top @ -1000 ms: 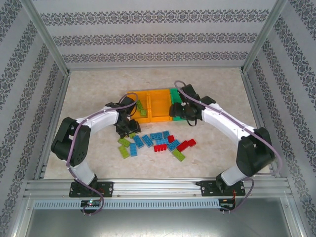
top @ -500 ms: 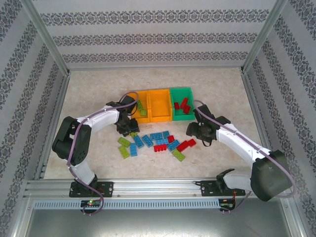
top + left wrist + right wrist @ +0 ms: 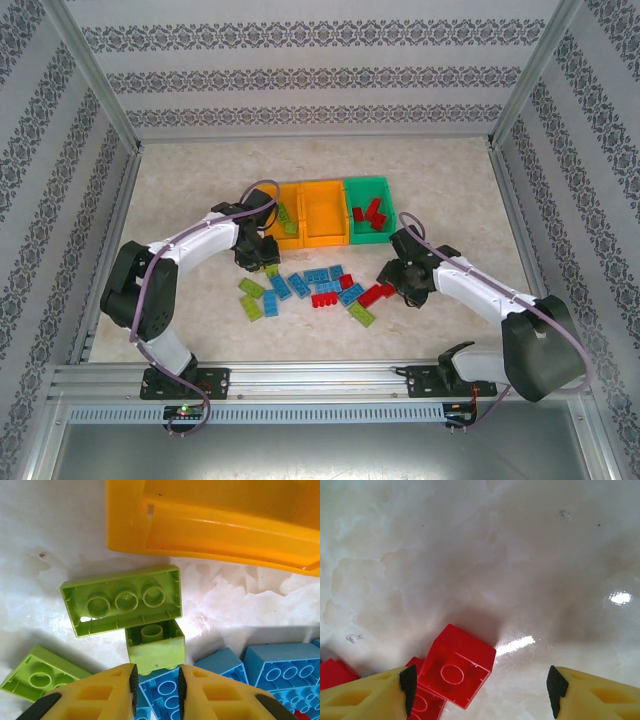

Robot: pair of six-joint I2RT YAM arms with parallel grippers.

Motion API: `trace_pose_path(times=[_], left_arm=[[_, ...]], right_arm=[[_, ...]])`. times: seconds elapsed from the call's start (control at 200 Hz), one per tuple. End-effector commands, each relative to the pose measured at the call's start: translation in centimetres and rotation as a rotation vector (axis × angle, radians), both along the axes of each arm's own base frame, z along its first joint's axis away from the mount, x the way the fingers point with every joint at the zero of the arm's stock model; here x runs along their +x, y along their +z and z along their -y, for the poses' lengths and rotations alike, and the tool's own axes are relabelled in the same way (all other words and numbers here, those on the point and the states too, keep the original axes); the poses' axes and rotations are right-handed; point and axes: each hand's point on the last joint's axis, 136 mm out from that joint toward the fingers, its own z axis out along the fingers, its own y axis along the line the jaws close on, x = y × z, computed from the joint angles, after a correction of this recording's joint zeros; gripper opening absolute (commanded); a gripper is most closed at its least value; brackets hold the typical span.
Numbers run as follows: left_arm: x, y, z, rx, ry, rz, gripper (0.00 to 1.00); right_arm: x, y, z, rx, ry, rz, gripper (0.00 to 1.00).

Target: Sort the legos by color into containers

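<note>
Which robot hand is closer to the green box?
Right. The right gripper hovers just in front of the green bin. The left gripper is farther off to the left, in front of the end orange bin, closing above a small lime brick.

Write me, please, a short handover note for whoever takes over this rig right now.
Left gripper: empty, closing above a small lime brick near the left orange bin.
Right gripper: open, above a red brick on the table.
Done: lime bricks in that bin, red bricks in the green bin.
Left: the mixed pile on the table; no blue sorted yet.
</note>
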Motion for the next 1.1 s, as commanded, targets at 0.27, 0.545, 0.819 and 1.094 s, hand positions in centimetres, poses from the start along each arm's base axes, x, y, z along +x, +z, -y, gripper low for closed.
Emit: trace_pose_path(times=[0.27,0.545,0.819,1.094], left_arm=[[-0.2,1.4,0.1,0.020,-0.025,0.035,0.27],[0.5,3.1,0.2,0.015,-0.022,0.076,0.27],[1.0,3.5,0.3,0.018,-0.031,0.085,0.28],[1.4,3.7,-0.1,0.047,-0.030,0.098,0.53]], right_arm=[[0.5,-1.4,-0.9,0.049,-0.085,-0.069,0.59],[0.3,-2.3,-0.8,0.028,-0.080,-0.099,0.41],[0.3,-2.1,-0.4,0.001,-0.069,-0.094,0.27],[1.4,0.6,0.0,-0.041,-0.020,-0.038,0.24]])
